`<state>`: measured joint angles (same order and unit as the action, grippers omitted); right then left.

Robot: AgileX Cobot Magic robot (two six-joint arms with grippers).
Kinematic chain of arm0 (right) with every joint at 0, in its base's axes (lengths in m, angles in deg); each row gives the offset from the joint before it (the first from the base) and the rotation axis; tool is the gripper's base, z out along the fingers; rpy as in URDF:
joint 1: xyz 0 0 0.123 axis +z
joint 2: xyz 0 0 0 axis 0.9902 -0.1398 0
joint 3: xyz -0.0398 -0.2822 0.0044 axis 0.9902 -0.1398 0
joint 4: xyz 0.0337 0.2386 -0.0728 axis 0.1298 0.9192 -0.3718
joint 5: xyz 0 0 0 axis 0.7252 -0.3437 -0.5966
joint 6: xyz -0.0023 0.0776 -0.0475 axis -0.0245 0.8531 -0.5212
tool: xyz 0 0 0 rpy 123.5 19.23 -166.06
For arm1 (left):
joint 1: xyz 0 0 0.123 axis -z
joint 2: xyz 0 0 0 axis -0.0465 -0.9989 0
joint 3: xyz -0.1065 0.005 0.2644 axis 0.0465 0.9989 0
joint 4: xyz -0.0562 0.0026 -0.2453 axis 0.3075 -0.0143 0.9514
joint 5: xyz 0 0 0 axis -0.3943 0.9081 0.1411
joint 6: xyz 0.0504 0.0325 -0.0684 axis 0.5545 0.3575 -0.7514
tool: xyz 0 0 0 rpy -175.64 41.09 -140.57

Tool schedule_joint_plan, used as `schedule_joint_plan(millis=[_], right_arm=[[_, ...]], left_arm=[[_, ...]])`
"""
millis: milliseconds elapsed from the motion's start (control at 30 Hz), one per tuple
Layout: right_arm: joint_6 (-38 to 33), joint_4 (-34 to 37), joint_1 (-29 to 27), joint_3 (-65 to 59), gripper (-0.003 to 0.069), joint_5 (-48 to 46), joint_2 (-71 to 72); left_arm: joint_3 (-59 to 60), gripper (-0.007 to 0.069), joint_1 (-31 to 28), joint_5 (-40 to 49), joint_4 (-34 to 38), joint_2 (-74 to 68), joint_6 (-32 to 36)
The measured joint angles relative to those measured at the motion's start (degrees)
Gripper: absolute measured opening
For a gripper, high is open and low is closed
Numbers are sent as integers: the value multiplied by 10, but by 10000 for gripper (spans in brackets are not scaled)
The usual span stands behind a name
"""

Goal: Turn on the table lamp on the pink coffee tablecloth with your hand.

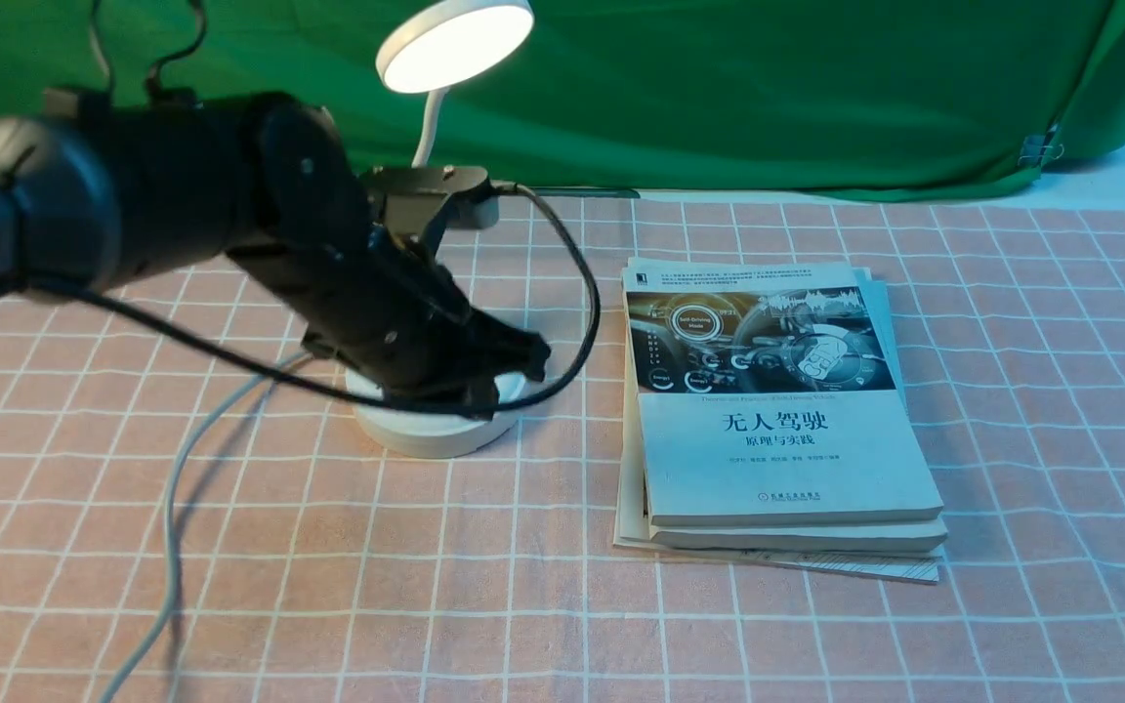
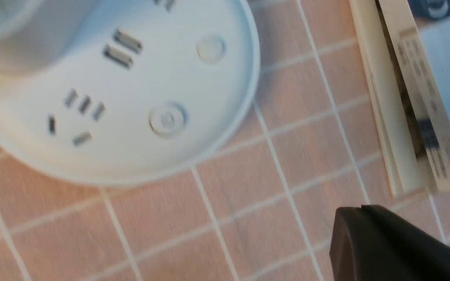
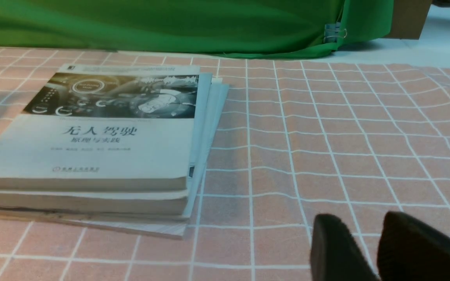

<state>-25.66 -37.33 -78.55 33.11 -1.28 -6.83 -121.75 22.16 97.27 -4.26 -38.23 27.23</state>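
The table lamp stands on the pink coffee tablecloth. Its disc head glows brightly. Its round base is partly hidden under my left arm. My left gripper is shut and empty, just above the base's right edge. In the left wrist view the base shows sockets and two round buttons, and the shut gripper tip hangs over the cloth beside the base. My right gripper is slightly open and empty, low over the cloth.
A stack of books lies right of the lamp and also shows in the right wrist view. The lamp's grey cord runs toward the front left. A green backdrop cloth hangs behind.
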Motion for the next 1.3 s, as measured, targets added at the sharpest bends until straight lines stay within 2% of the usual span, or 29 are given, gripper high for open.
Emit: schedule_joint_plan(millis=[233,367,400,633,933,1033,1167,1233,1300], right_arm=[[0,0,0,0,240,0,0],[0,0,0,0,240,0,0],[0,0,0,0,240,0,0],[0,0,0,0,239,0,0],[0,0,0,0,239,0,0],[0,0,0,0,239,0,0],[0,0,0,0,241,0,0],[0,0,0,0,241,0,0],[0,0,0,0,241,0,0]], left_arm=[[183,21,0,-46,11,219,17],[243,21,0,-72,-3,350,21],[269,21,0,-96,-14,426,21],[373,21,0,-206,-61,652,21],[432,21,0,-207,-68,781,19],[434,21,0,-207,-118,787,19],[449,21,0,-235,-238,793,12],[464,21,-3,-259,-279,805,-16],[501,21,-27,-321,-320,835,-68]])
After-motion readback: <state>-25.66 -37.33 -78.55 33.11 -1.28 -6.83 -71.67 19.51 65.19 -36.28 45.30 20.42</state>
